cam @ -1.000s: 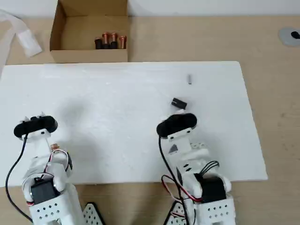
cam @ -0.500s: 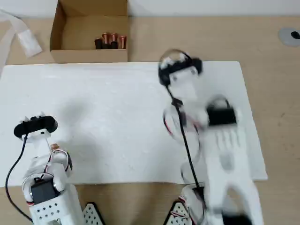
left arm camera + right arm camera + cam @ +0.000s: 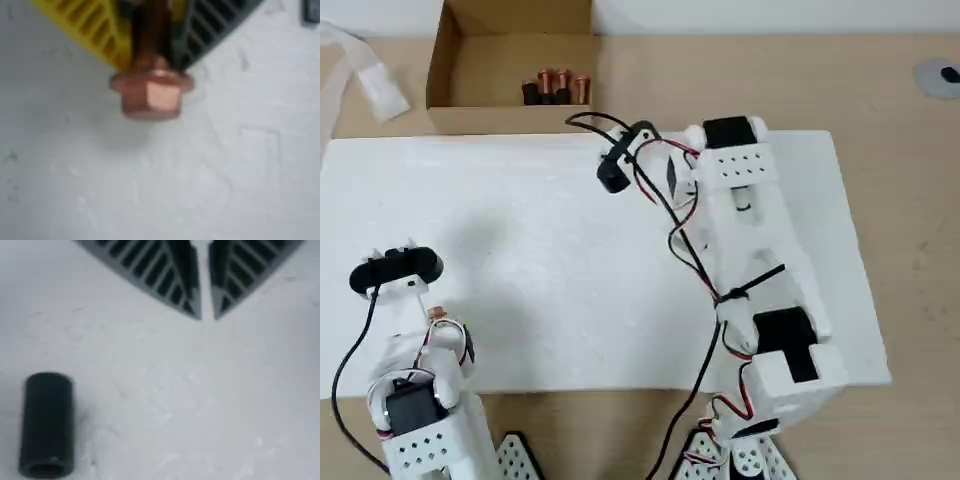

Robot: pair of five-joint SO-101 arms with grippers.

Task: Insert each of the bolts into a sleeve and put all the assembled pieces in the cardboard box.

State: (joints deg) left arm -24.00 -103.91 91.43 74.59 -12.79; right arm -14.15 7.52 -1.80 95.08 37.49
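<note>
The left hand (image 3: 152,62) pinches a copper bolt (image 3: 151,97) by its shank. The hexagonal head sticks out past the fingertips, just above the white sheet (image 3: 520,250). My guess is that the bolt is held ready to meet a sleeve.

The right hand (image 3: 206,315) is pressed almost together and grips nothing. A black sleeve (image 3: 46,424) lies on its side near the fingertips, off to one side and not touching them. The hand would likely have to spread before it could take the sleeve.

The sheet lies flat on a wooden worktop (image 3: 900,200). The cardboard box (image 3: 445,60) sits well ahead of both hands, past the sheet's far edge. Several assembled pieces (image 3: 557,88) already rest inside it.
</note>
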